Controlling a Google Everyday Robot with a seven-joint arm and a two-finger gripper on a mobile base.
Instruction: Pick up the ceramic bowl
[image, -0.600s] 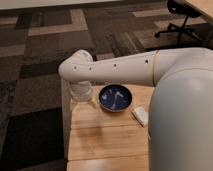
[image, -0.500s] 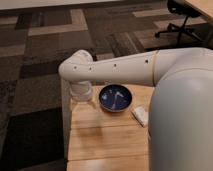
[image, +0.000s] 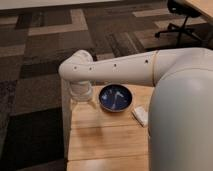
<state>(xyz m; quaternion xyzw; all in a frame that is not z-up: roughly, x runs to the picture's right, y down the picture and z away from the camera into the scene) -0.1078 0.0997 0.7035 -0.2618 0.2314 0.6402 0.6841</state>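
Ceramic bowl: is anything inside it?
Nothing but pale streaks in the ceramic bowl; no part of its inside is covered. The gripper hangs beside it, over the table.

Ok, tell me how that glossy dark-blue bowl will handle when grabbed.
The glossy dark-blue ceramic bowl is probably rigid and may chip if dropped. Its shiny glaze looks slippery, so a rim grip could slide. The gripper hangs close beside it.
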